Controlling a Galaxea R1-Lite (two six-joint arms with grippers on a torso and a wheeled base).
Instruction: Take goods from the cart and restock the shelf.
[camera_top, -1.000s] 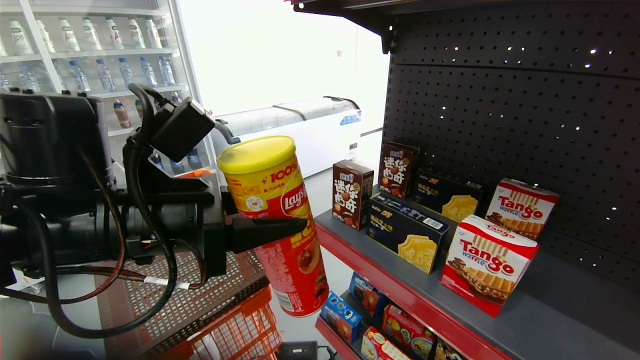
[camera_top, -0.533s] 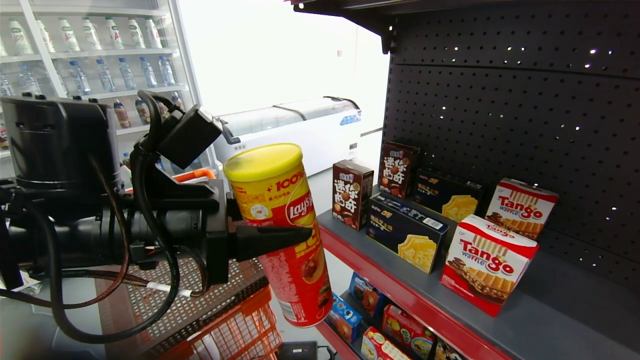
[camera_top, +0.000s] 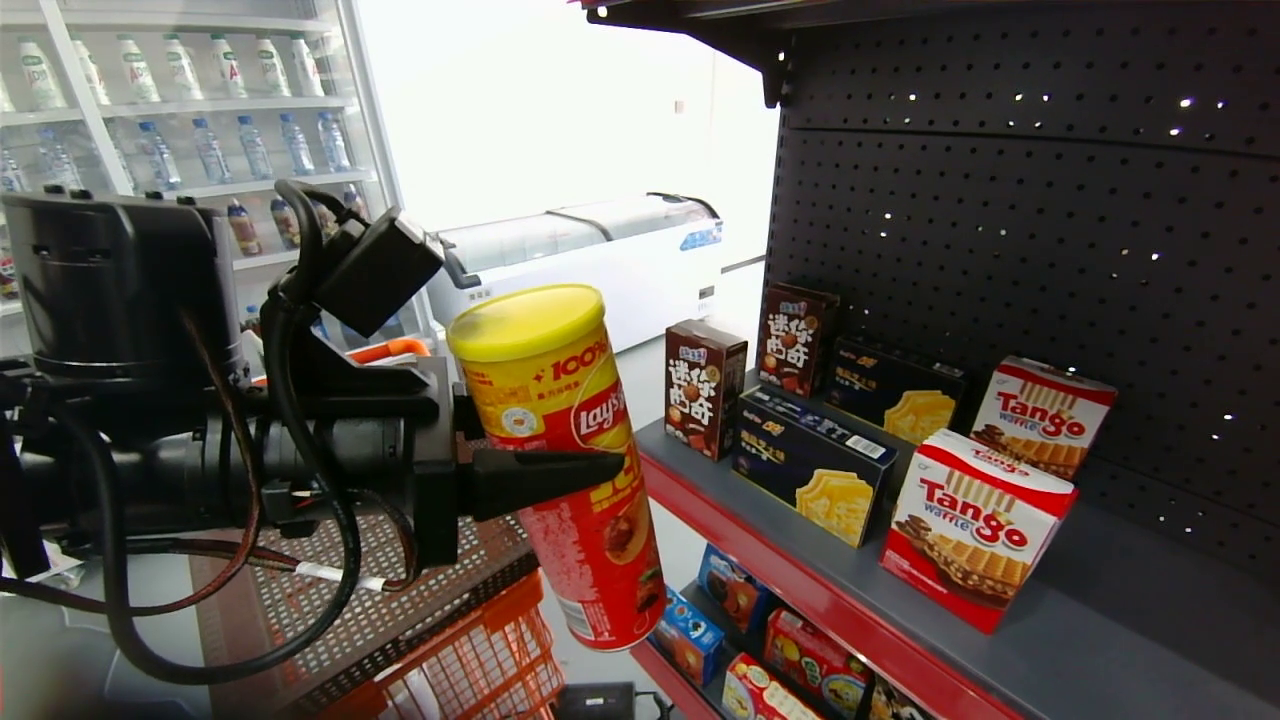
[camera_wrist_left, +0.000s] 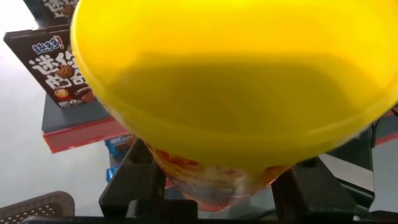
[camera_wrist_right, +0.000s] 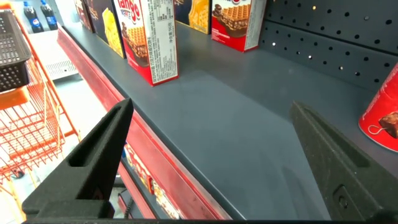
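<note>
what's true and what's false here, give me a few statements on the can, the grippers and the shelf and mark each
1. Boxes stand on the shelf. True.
2. The left gripper is shut on the can. True.
3. The can stands on the shelf. False: it is held in the air, beside the shelf's edge.
4. The can's lid is yellow. True.
5. The right gripper holds a box. False: it is open and empty, by the shelf.
</note>
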